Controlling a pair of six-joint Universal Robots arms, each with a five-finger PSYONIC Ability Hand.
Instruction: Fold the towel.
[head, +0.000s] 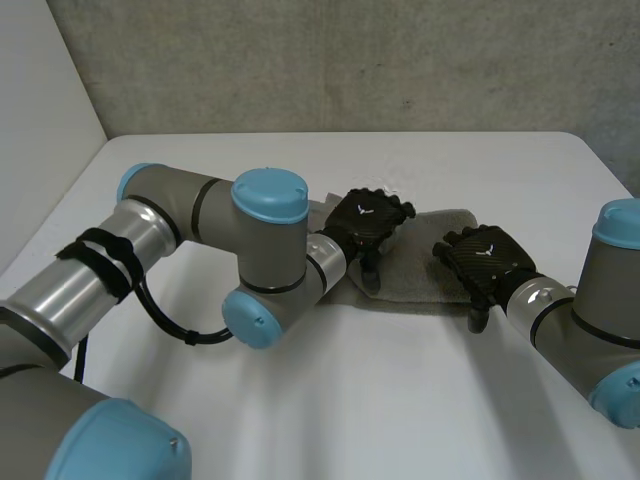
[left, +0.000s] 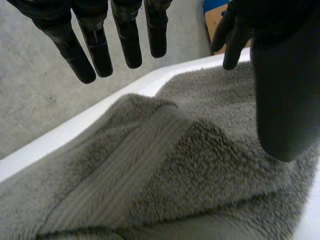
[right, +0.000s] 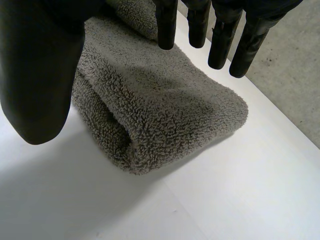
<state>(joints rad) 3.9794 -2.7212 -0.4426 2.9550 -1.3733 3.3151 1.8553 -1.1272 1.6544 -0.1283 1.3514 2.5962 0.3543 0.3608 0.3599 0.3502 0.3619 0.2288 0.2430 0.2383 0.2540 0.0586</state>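
The white table (head: 400, 400) carries everything, with the left arm (head: 200, 230) reaching in across its left half and the right arm (head: 600, 300) coming in from the near right.

The grey terry towel (head: 418, 262) lies at mid-table, slightly right of centre. It is doubled into a thick strip whose long axis runs left to right. In the left wrist view a raised ridge crosses the pile under the palm. In the right wrist view the strip's right end shows as a rounded, layered roll.

The left hand (head: 368, 220) hovers over the towel's left part, its fingers (left: 127, 45) straight and spread, grasping nothing. The right hand (head: 488, 255) sits over the right end, its fingers (right: 220, 47) also straight and clear of the cloth, with the thumb hanging on the near side.

Only the right hand thus has one end of the strip below it. A further fold would probably run along the long axis, end over end. The right hand seems nearer to a folded end.
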